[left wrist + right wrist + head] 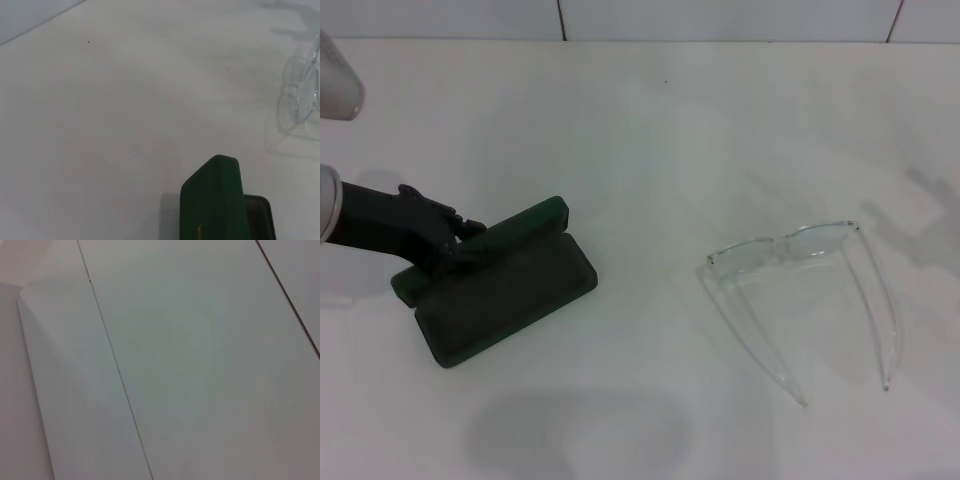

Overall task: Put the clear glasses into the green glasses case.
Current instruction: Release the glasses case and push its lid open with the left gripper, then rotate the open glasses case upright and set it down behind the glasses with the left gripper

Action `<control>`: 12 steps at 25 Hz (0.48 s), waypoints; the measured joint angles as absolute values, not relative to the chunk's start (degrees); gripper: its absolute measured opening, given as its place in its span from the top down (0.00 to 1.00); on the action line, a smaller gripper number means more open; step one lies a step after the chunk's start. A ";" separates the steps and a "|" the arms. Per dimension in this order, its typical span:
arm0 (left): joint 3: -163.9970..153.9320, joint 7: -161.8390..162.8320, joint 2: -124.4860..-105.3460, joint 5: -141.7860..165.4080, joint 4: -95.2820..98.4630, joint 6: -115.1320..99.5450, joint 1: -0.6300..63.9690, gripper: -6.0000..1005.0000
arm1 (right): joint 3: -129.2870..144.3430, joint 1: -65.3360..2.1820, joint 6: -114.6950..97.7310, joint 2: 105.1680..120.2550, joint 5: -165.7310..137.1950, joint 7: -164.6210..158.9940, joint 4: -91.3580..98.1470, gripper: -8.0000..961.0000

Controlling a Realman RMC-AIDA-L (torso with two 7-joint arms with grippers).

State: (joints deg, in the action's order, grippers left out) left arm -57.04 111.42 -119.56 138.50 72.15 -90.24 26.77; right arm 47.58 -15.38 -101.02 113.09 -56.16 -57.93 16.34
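Observation:
The green glasses case [510, 295] lies open on the white table at the left, its dark lining facing up and its lid [525, 225] raised along the far side. My left gripper [463, 240] is at the lid's left end, closing on it. In the left wrist view the lid [215, 200] stands edge-on with a bit of gold lettering showing. The clear glasses [790, 245] rest on the table to the right, well apart from the case, with both temple arms unfolded toward me. They show again in the left wrist view as the clear glasses [300, 95]. My right gripper is out of view.
The white table [650, 140] ends at a tiled wall [720, 18] at the back. The right wrist view shows only white wall panels [190, 365] with dark seams. A soft shadow lies on the table near the front edge.

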 joint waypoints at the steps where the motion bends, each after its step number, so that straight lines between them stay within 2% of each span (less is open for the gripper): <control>1: -57.04 111.43 -119.56 138.51 72.15 -90.24 26.72 0.56 | 47.58 -15.27 -101.13 113.13 -56.16 -57.92 16.34 0.11; 12: -58.35 110.26 -119.63 136.68 74.84 -90.56 25.68 0.70 | 47.50 -13.39 -102.20 113.50 -56.15 -57.83 16.35 0.11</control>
